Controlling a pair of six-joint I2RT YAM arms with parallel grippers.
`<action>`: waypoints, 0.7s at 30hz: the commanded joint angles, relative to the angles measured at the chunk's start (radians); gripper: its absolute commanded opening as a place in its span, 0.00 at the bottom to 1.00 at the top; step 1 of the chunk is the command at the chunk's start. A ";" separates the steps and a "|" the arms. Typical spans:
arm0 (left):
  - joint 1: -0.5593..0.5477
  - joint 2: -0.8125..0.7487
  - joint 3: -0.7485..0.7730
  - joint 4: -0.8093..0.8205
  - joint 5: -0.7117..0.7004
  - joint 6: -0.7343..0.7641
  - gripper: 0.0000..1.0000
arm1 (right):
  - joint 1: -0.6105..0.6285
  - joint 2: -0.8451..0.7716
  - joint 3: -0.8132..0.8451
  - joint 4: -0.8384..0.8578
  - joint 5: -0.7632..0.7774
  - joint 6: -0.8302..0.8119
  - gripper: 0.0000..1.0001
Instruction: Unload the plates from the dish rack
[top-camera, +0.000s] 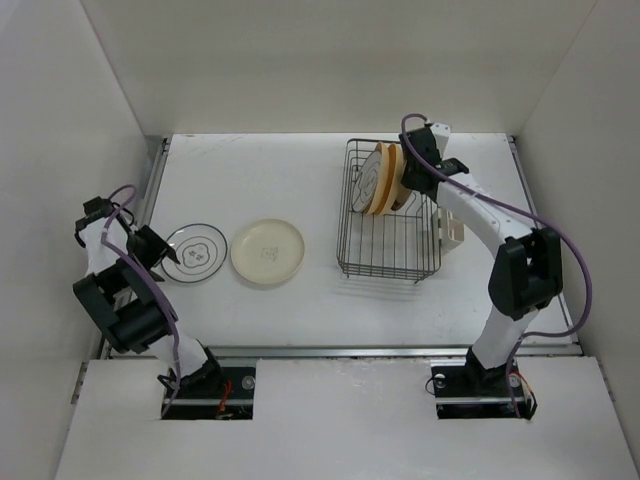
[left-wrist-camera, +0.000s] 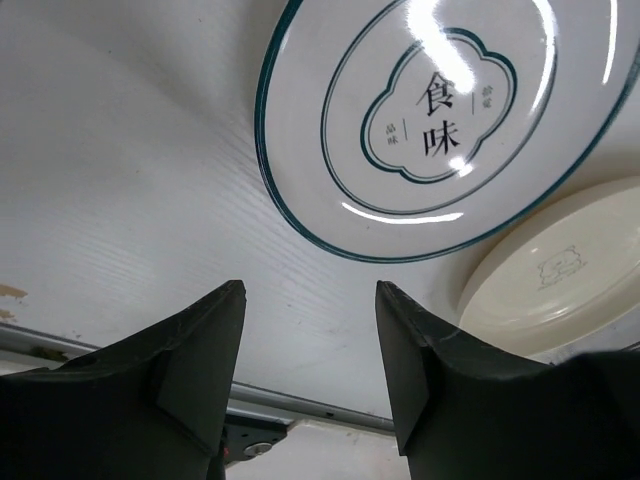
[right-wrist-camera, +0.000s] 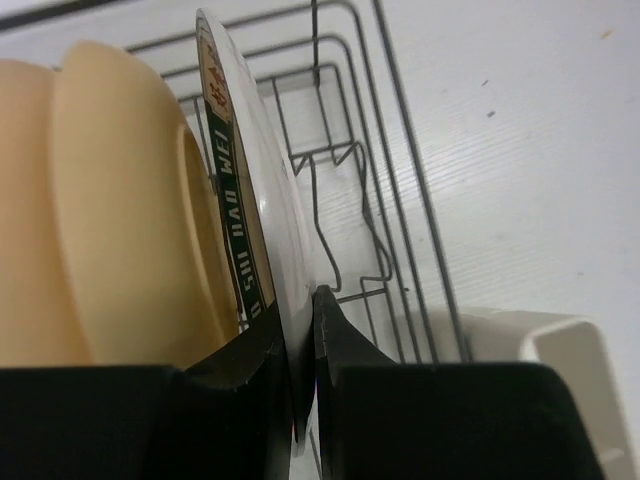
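**Two plates out, four racked**

Near left, the empty left hand (left-wrist-camera: 310, 300) hovers wide open beside the white round plate with thin dark rings (top-camera: 196, 252), flat on the white bench (top-camera: 300, 180). The cream round plate (top-camera: 268, 251) lies just right of it. Farther right, the dark wire dish rack (top-camera: 385, 245) holds two yellow-orange plates, a white patterned plate and a white plate with a dark lettered rim band (right-wrist-camera: 262, 170) on edge. The right hand (right-wrist-camera: 298, 310) is clamped on the lettered plate's rim.

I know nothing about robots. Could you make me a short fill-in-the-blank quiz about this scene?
Lying flat on the table are ___ plates: the ringed plate and the cream plate. The right gripper pinches the lettered plate, which stands in the ___. The left gripper holds nothing; its jaws stand ___.
Missing: two; dish rack; open.
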 joint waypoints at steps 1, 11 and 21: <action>0.000 -0.103 0.043 -0.049 -0.008 0.010 0.52 | 0.027 -0.121 0.118 -0.036 0.252 -0.038 0.00; -0.050 -0.246 0.086 -0.027 0.027 0.097 0.53 | 0.027 -0.140 0.227 -0.152 0.485 -0.058 0.00; -0.219 -0.261 0.222 -0.154 0.435 0.408 0.68 | 0.168 -0.396 0.111 0.232 0.034 -0.150 0.00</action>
